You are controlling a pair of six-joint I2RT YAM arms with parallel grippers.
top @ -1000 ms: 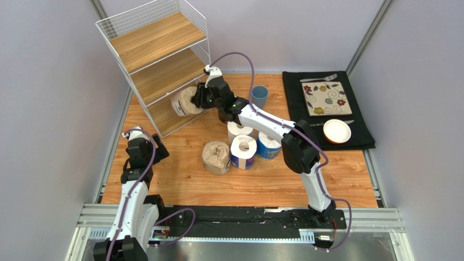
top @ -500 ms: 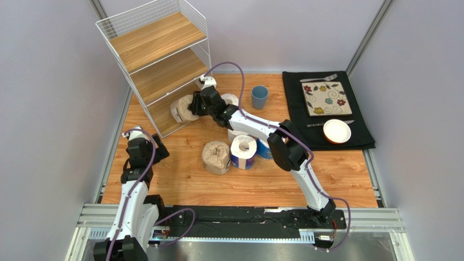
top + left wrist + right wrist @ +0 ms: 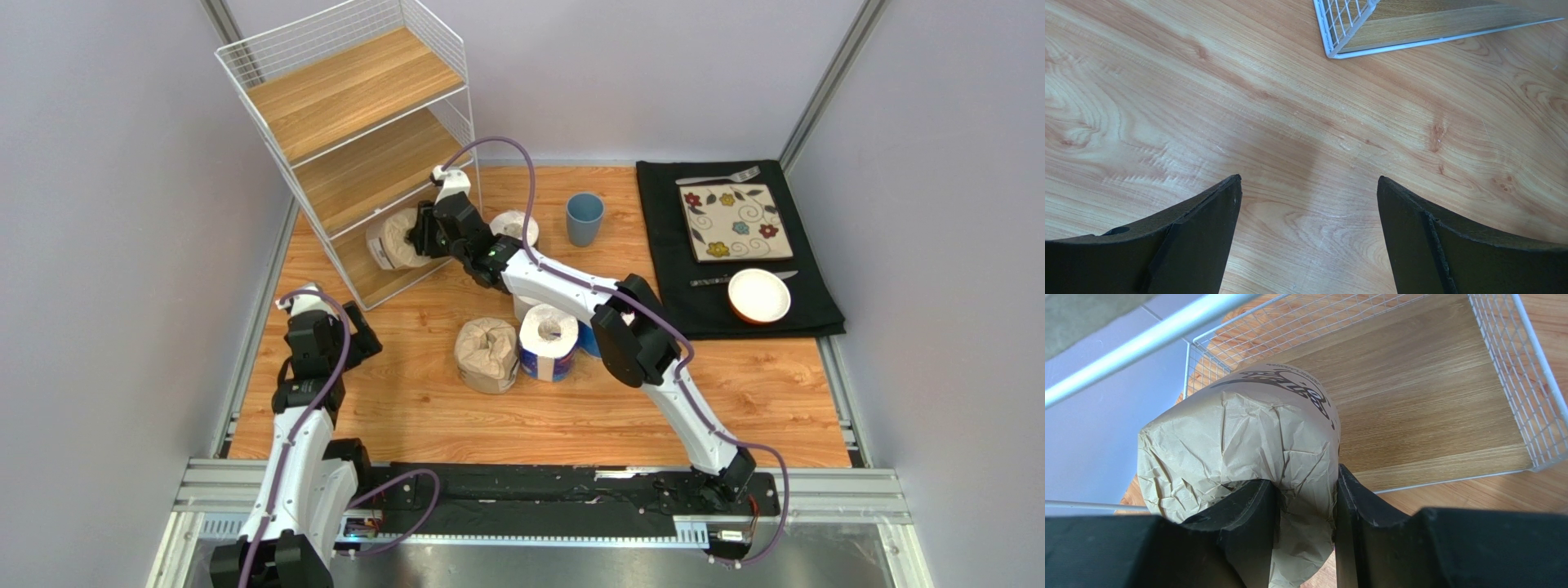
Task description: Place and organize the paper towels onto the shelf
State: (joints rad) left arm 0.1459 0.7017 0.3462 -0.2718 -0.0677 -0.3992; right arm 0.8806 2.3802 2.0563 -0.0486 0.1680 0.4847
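A brown roll (image 3: 1241,441) is clenched in the right tool (image 3: 1304,499) at the mouth of the shelf's (image 3: 368,172) bottom tier. A second brown roll (image 3: 487,354) and a blue roll (image 3: 547,343) stand together mid-surface (image 3: 417,410). The left tool (image 3: 1309,190) hangs released over bare wood near the shelf's corner.

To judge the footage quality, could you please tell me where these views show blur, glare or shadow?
Top view: evenly lit, sharp, no glare. Left wrist view: table crisp, with a faint shadow just ahead of the left tool. Right wrist view: brown roll sharp, shelf bar at upper left blurred.
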